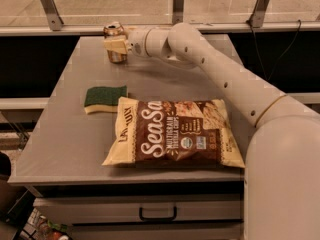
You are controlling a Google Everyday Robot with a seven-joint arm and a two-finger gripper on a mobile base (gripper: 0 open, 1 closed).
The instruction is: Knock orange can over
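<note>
The orange can (114,31) stands at the far left of the grey table (65,134), near its back edge. It is coppery brown with a silver top and looks upright. My gripper (116,44) reaches in from the right and lies across the can's middle, touching it or just in front of it. It hides the middle of the can; the top and the bottom (118,58) show. The white arm (215,69) stretches from the lower right across the table to the can.
A green and yellow sponge (104,98) lies left of centre. A large brown SeaSalt chip bag (175,133) lies flat near the front. A railing with glass (175,14) runs behind the table. A drawer handle (157,215) sits below the front edge.
</note>
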